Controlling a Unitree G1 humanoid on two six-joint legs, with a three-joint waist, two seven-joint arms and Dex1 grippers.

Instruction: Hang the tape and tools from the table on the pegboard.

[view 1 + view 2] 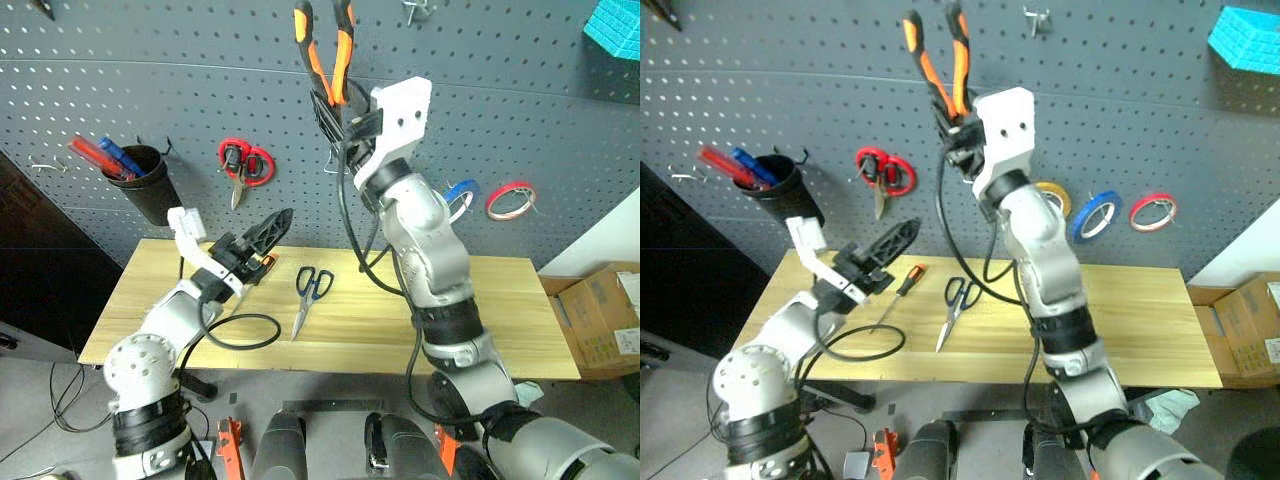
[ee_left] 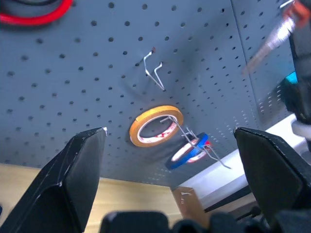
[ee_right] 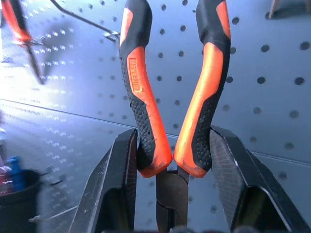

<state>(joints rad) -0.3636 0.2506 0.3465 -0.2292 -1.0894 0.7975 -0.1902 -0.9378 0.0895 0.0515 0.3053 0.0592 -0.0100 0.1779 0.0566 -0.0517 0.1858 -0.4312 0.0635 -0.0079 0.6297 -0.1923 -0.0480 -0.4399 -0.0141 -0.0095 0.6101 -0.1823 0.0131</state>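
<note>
Holding pliers [image 3: 175, 97] handles-up at pegboard [image 1: 520, 120], right end effector [image 1: 345, 110] clenched on them; left end effector [image 1: 885, 250] released. Risk: handles miss hook [image 3: 85, 22], pliers drop onto surface [image 1: 480, 330].

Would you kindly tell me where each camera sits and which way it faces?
Left eye and right eye views: on the head, looking forward and down at the table and pegboard; both arms show.
Left wrist view: along the open left gripper toward the yellow ring and blue tape.
Right wrist view: along the right gripper, shut on the pliers, toward the pegboard.
All views share the pegboard.
</note>
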